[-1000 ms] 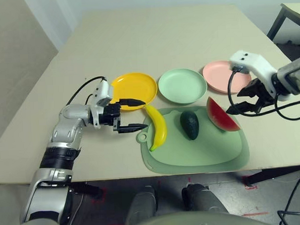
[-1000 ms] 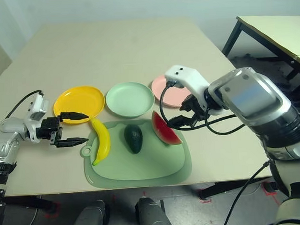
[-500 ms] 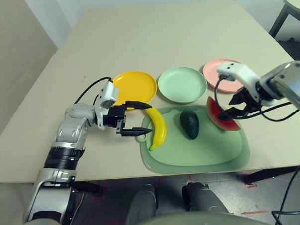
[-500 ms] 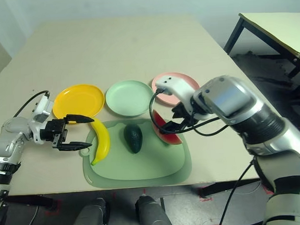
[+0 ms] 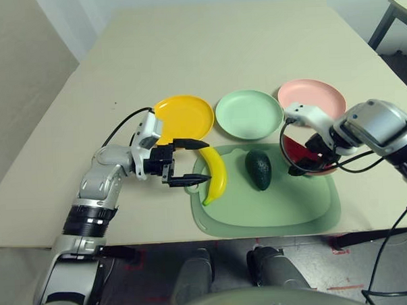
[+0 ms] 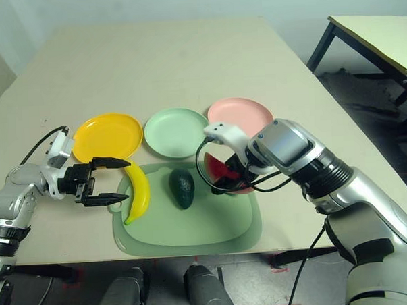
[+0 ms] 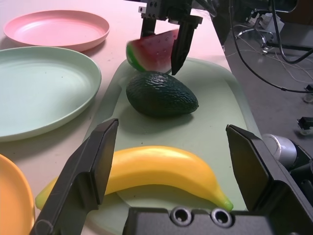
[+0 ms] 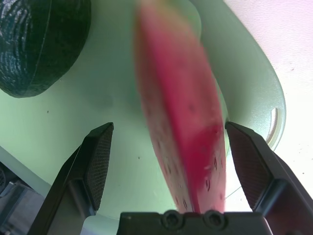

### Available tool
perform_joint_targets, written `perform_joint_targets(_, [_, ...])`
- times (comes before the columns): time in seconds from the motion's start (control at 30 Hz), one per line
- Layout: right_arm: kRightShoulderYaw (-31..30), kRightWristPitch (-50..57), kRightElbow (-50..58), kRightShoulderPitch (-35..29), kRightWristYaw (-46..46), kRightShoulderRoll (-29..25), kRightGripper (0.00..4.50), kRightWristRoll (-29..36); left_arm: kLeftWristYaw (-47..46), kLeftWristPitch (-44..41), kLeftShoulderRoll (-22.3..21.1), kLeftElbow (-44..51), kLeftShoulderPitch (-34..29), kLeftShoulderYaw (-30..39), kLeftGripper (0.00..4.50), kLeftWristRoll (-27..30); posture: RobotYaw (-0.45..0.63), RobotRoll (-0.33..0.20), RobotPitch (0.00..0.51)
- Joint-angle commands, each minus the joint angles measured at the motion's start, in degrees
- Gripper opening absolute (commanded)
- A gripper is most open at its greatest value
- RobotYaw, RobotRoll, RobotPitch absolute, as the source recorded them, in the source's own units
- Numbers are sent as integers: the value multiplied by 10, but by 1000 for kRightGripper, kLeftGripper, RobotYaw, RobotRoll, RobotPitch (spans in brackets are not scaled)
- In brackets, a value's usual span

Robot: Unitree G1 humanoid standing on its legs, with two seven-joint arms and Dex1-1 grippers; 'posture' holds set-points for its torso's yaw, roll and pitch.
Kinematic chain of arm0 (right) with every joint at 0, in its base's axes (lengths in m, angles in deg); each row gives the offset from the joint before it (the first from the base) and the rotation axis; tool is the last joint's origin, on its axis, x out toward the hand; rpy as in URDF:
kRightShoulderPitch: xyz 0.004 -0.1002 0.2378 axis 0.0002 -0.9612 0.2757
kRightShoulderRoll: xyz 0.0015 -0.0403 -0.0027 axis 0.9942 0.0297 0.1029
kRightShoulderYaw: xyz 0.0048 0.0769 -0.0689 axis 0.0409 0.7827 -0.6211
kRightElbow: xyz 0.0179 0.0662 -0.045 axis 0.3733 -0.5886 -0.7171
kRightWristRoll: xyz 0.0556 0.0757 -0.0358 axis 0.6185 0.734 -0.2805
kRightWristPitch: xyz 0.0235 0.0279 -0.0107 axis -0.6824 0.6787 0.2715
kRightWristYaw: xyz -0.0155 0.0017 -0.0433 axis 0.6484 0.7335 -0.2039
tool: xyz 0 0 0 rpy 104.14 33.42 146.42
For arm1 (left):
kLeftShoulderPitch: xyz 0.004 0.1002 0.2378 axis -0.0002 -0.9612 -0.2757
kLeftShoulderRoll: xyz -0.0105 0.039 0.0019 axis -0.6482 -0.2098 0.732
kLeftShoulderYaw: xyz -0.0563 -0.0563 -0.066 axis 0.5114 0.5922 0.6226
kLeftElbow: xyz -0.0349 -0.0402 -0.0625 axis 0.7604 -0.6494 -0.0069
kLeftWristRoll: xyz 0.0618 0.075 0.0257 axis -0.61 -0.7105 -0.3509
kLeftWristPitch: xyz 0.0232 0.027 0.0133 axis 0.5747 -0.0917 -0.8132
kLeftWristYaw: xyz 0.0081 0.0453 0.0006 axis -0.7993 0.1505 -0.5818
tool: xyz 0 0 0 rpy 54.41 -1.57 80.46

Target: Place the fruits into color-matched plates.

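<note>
Watermelon wedge (image 8: 188,127) between open pincer (image 8: 170,128) fingers

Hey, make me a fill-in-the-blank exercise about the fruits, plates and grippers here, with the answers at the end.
1. The plate in the middle of the three is mint ____.
2. The fruit between the banana and the watermelon is the ____.
3. The fingers of the left gripper stand ____.
4. The watermelon is between the fingers of the ____ gripper.

Answers: green; avocado; open; right
</note>
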Motion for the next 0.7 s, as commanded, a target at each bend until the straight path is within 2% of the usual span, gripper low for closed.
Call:
perform_joint_targets(0.03, [-10,-2,-4,-18,-2,4,3762,-1,0,7,-5,6,-7,2,4500,-1,50,0,112])
perform_joint_targets(0.17, [-13,-5,7,-29,2,-5,2232,-1,0,8,-6,7,-5,3,4500,-1,51,0,109])
perform_joint_targets(0.2, [-12,-4,11,-31,4,-7,2086,0,0,8,-6,7,-5,4,4500,0,51,0,108])
perform_joint_targets(0.47, [-10,0,45,-49,13,-30,2083,5,0,15,-4,2,-8,1,4500,-2,47,0,109])
perform_joint_targets(0.7, [-13,-15,56,-14,62,-71,2083,6,-5,14,5,-8,-7,-7,4500,-6,44,0,104])
